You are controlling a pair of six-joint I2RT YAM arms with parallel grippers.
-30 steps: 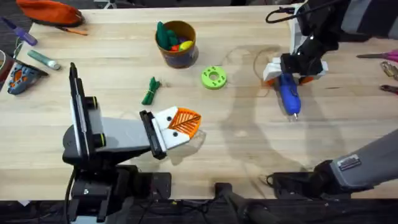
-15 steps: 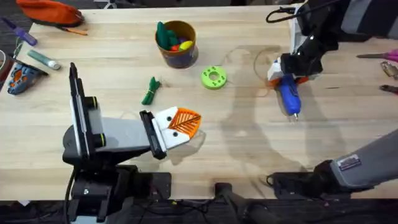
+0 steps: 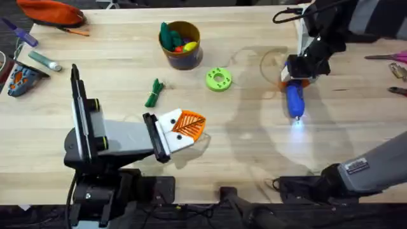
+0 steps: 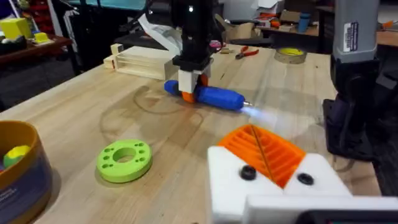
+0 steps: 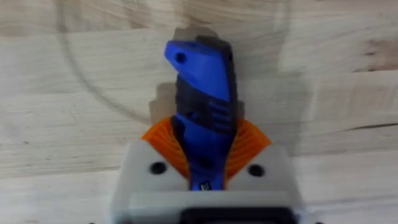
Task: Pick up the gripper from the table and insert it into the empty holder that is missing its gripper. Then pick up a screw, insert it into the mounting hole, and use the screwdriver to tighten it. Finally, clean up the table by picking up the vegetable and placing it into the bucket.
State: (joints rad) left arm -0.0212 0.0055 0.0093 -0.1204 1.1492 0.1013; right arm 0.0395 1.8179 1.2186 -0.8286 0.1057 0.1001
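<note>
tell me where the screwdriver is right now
In the overhead view the screwdriver lies on the table's right side, clamped by the right gripper, to the right of the lime-green ring.

1 bucket (image 3: 180, 44) is sitting on the tabletop (image 3: 241, 152) as the landmark, and 1 vegetable (image 3: 154, 93) is lying near it on the side toward the arm bases. 1 lime-green ring (image 3: 218, 79) is lying just right of the bucket. 1 screwdriver (image 3: 294, 100) is showing well to the bucket's right. 2 robot arms are showing, each carrying 1 gripper: left gripper (image 3: 184, 127), right gripper (image 3: 297, 75). Several toys are filling the bucket; their exact number cannot be told.
</note>
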